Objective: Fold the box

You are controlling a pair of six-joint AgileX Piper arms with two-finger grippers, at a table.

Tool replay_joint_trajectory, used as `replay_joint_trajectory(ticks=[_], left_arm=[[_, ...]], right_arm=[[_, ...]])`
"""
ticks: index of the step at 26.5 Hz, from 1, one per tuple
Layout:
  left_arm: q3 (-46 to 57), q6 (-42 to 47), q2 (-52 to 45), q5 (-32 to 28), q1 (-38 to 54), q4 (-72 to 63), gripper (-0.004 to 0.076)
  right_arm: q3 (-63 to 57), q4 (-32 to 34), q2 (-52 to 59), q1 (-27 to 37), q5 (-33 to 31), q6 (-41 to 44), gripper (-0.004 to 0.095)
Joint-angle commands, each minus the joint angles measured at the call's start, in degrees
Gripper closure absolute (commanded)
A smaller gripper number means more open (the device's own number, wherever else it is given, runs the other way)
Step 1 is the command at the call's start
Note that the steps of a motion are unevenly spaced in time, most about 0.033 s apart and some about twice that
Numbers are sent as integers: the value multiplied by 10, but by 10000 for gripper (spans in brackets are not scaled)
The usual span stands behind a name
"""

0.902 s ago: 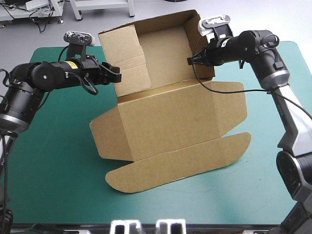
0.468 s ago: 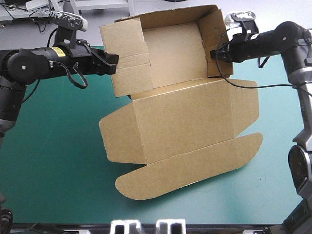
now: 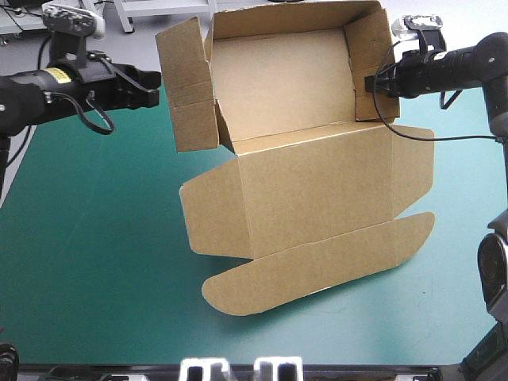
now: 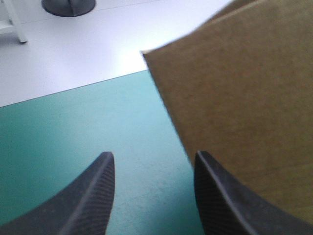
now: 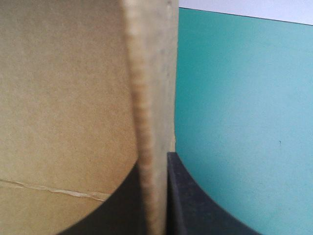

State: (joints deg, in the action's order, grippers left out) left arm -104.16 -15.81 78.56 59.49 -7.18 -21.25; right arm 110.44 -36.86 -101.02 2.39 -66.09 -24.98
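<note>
The brown box (image 3: 317,182) is a half-formed tray. Its back and side walls stand raised at the far side, and the lid panel with its rounded flap (image 3: 317,270) lies flat toward the front. My right gripper (image 3: 369,82) is shut on the box's right wall (image 3: 367,48); in the right wrist view the board's edge (image 5: 146,98) runs between the gripper (image 5: 154,196). My left gripper (image 3: 155,83) stands open just left of the left wall flap (image 3: 186,87), apart from it. In the left wrist view the left gripper (image 4: 154,169) is open, the board (image 4: 244,98) beside one finger, nothing between.
The teal-green cover (image 3: 95,238) stretches wide to the left of the box and in front of it. The box's back wall (image 3: 278,71) stands over the table's far edge.
The box has shifted right and toward the far edge with my right gripper. My left gripper has drawn back to the left, away from the left wall flap, which now swings outward.
</note>
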Motion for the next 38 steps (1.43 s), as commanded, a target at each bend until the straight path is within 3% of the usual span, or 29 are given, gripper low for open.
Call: replay_joint_trajectory(ticks=[1,8,15,22,24,31,38], left_arm=[[-17,-3,-28,-13,49,12,359],[3,0,-29,19,134,103,384],[64,0,-12,-11,159,121,733],[149,-48,19,-79,159,-6,729],[169,-100,35,-84,159,-120,730],[178,-266,56,-27,159,-408,733],[178,-354,56,103,159,-584,733]], right_arm=[[21,-42,36,6,20,-1,925],[21,-46,36,6,19,-3,925],[21,-86,36,6,14,-20,925],[21,-93,36,4,11,-23,925],[21,-93,36,4,11,-23,925],[21,-91,36,4,11,-25,925],[21,-87,36,3,27,-18,925]])
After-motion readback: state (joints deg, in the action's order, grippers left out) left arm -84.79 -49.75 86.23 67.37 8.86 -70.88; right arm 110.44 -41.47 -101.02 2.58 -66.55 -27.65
